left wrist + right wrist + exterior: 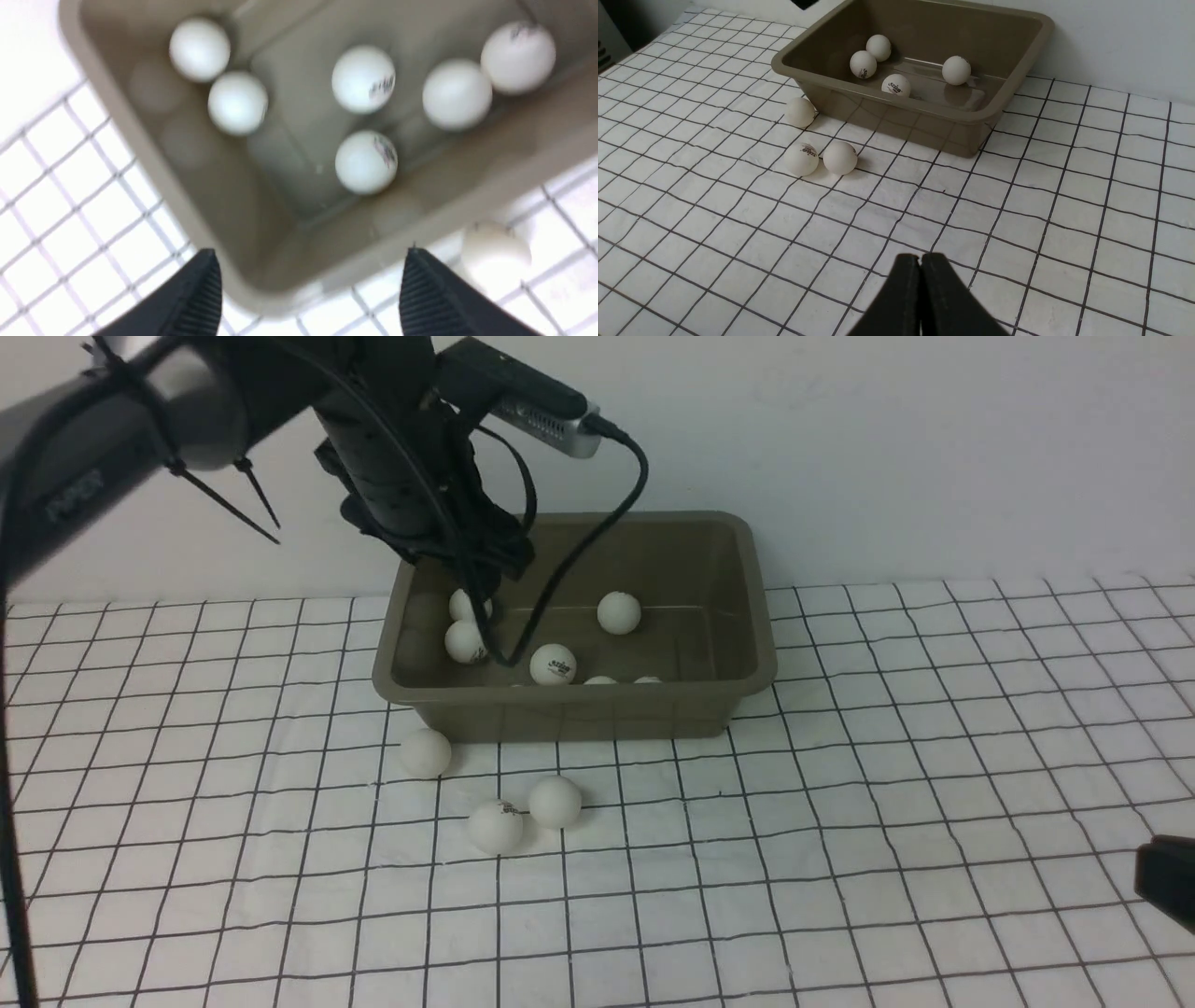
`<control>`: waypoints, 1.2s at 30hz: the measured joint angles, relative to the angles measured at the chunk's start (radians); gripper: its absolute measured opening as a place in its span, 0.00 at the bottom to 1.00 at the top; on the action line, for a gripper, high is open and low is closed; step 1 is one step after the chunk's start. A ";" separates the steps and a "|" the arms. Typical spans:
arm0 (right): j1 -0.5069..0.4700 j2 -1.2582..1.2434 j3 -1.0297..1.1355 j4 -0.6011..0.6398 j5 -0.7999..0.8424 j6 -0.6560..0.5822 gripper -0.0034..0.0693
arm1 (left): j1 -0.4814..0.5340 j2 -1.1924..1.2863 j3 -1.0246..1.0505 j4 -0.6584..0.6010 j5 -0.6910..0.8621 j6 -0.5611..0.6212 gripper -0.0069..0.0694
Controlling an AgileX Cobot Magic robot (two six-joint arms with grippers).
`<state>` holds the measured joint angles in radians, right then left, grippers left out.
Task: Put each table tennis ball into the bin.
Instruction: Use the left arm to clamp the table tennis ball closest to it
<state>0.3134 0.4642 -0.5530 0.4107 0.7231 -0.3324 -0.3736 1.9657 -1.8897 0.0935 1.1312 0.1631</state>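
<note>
The olive-grey bin (pixel 569 714) stands at the back of the cloth and holds several white table tennis balls, such as one with a logo (pixel 553 665) and one further back (pixel 618 612). Three balls lie on the cloth in front of it: one by the bin's left front corner (pixel 426 752) and a touching pair (pixel 496 827) (pixel 555 802). My left gripper (pixel 311 261) hangs over the bin's left end (pixel 210 210), open, with nothing between its fingers. My right gripper (pixel 920 256) is shut and empty, high over the cloth at the near right.
A white cloth with a black grid (pixel 840 859) covers the table. A pale wall (pixel 934 457) rises right behind the bin. The left arm's cable (pixel 597 532) droops into the bin. The right gripper's tip (pixel 1167 887) shows at the right edge.
</note>
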 joint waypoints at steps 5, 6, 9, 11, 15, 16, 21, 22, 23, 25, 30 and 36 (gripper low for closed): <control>0.000 0.000 0.000 -0.011 0.000 0.000 0.03 | 0.017 -0.061 0.051 0.001 0.032 0.000 0.65; 0.000 0.000 0.000 -0.012 0.000 0.000 0.03 | 0.017 -0.064 0.056 0.001 0.032 0.000 0.65; 0.000 0.000 0.000 -0.024 0.001 0.000 0.03 | 0.022 -0.142 0.212 0.000 0.018 0.000 0.65; 0.000 0.000 0.000 -0.029 0.001 0.000 0.03 | 0.022 -0.180 0.303 -0.011 -0.008 0.000 0.65; 0.000 0.000 0.000 -0.036 0.001 0.000 0.03 | 0.022 -0.268 0.497 -0.094 -0.107 0.001 0.65; 0.000 0.000 0.000 -0.036 0.001 0.000 0.03 | 0.022 -0.283 0.537 -0.114 -0.135 0.004 0.65; 0.000 0.000 0.000 -0.037 0.001 0.000 0.03 | -0.010 -0.305 0.689 -0.276 -0.299 0.059 0.65; 0.000 0.000 0.000 -0.037 0.001 0.000 0.03 | -0.023 -0.294 0.702 -0.298 -0.326 0.077 0.65; 0.000 0.000 0.000 -0.037 0.001 0.000 0.03 | -0.025 -0.294 0.702 -0.300 -0.331 0.080 0.65; 0.000 0.000 0.000 -0.035 0.002 0.000 0.03 | -0.047 -0.267 0.705 -0.319 -0.378 0.099 0.65; 0.000 0.000 0.000 -0.032 0.003 0.000 0.03 | -0.056 -0.192 0.707 -0.309 -0.449 0.113 0.65; 0.000 0.000 0.000 -0.018 0.003 0.000 0.03 | -0.056 -0.117 0.707 -0.266 -0.493 0.122 0.65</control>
<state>0.3134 0.4642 -0.5530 0.3924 0.7258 -0.3324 -0.4295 1.8488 -1.1823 -0.1721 0.6387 0.2854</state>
